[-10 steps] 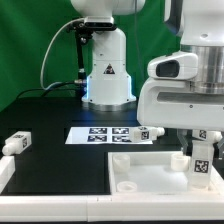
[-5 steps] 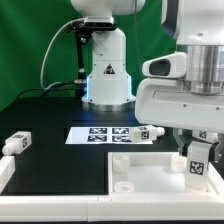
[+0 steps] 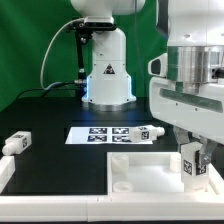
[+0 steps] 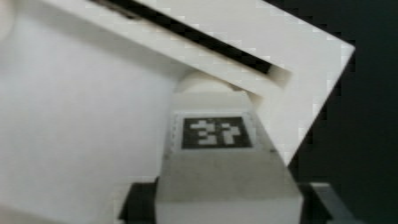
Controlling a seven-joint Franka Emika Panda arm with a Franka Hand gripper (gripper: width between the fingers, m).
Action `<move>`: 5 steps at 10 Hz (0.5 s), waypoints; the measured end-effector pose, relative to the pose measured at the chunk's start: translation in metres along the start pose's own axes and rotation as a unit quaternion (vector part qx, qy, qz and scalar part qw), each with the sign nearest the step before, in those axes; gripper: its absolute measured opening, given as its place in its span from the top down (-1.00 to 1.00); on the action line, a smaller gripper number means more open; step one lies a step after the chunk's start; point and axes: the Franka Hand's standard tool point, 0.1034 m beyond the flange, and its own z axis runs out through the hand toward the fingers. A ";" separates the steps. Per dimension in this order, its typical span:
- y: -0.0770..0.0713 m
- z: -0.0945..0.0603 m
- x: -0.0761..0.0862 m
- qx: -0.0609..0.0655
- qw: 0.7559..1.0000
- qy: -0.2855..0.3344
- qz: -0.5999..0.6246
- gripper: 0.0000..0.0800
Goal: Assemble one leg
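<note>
Jaws closed on tagged white leg (image 3: 189,163), held upright over corner of white tray part (image 3: 140,172); second leg (image 3: 17,143) lying on black tabletop (image 3: 60,165).

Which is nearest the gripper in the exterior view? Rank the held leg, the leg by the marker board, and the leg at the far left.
From the gripper:
1. Held leg, between its fingers.
2. Leg by the marker board, middle.
3. Far-left leg, at the table's edge.
</note>
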 end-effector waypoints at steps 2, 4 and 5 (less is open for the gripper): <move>0.002 0.000 0.000 0.003 0.995 -0.001 0.104 0.28; 0.002 0.000 0.000 0.002 0.993 -0.001 0.116 0.28; 0.002 0.001 0.000 0.002 0.994 0.000 0.111 -0.12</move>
